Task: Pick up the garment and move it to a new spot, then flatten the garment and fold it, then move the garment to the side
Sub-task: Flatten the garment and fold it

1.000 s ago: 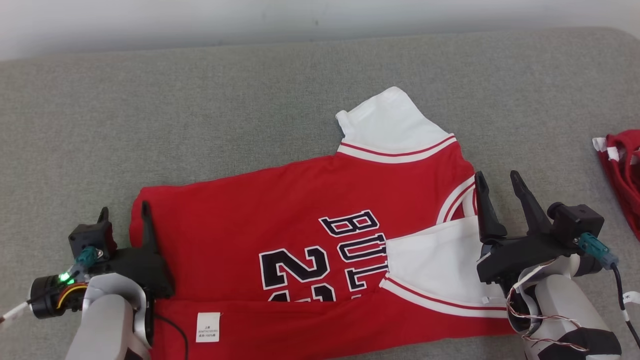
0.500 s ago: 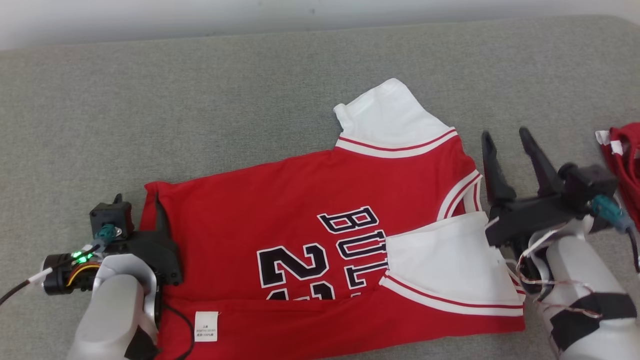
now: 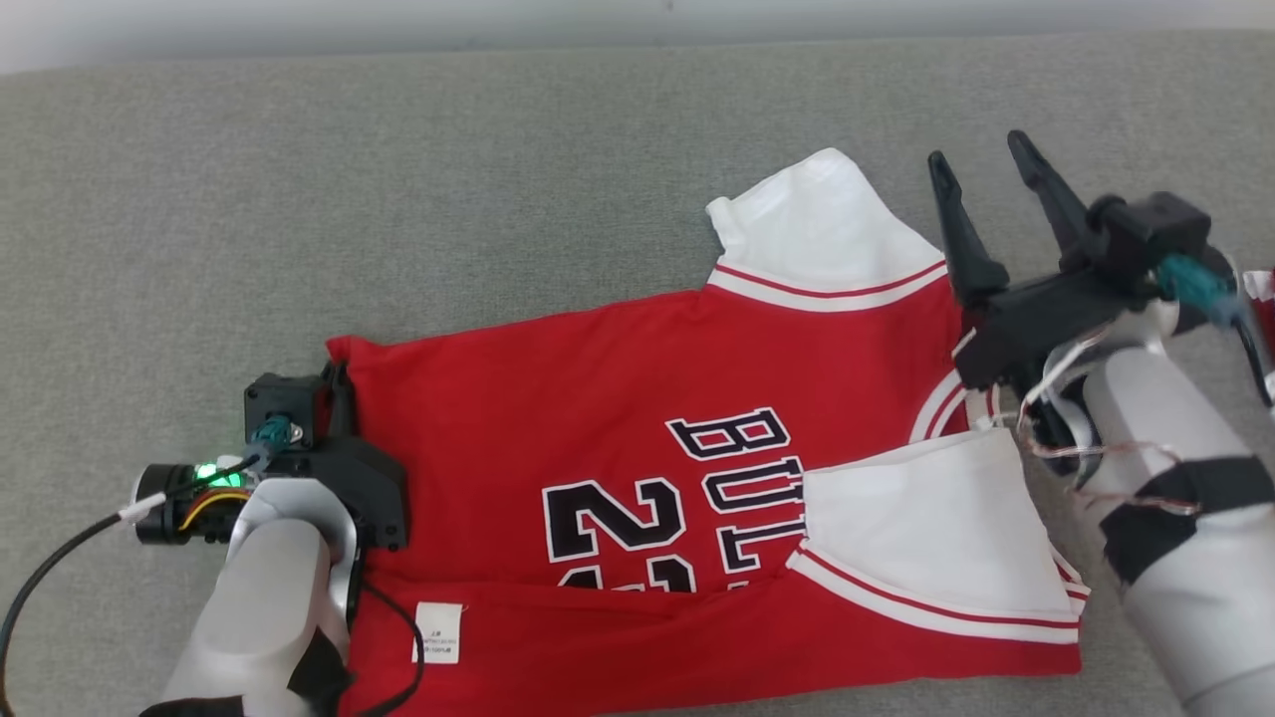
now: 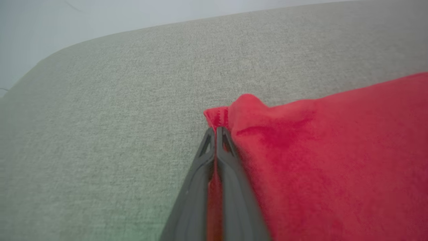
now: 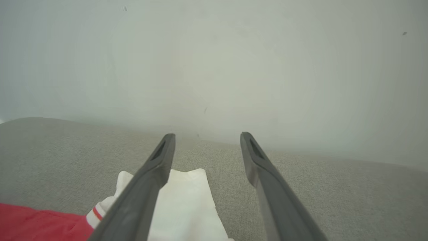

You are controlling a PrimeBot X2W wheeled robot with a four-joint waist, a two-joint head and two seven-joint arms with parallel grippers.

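The garment (image 3: 618, 378) is a red jersey with white sleeves and dark lettering, lying spread on the grey cushion, its near edge folded over with a white label showing. My left gripper (image 3: 339, 376) sits at the jersey's far left hem corner. In the left wrist view this gripper (image 4: 216, 130) is shut on a pinch of the red cloth (image 4: 334, 150). My right gripper (image 3: 978, 151) is open and empty, raised just right of the far white sleeve (image 3: 822, 224). Its fingers (image 5: 157, 167) point toward the wall, with the sleeve (image 5: 187, 201) below them.
The grey cushioned surface (image 3: 398, 199) stretches wide to the left and back, ending at a pale wall (image 3: 299, 30). A bit of another red and white cloth (image 3: 1261, 289) peeks out at the right edge, behind my right wrist.
My left gripper has shut on the jersey's left hem corner. My right gripper has moved, still open, from beside the collar up to the far sleeve. The head view has shifted slightly.
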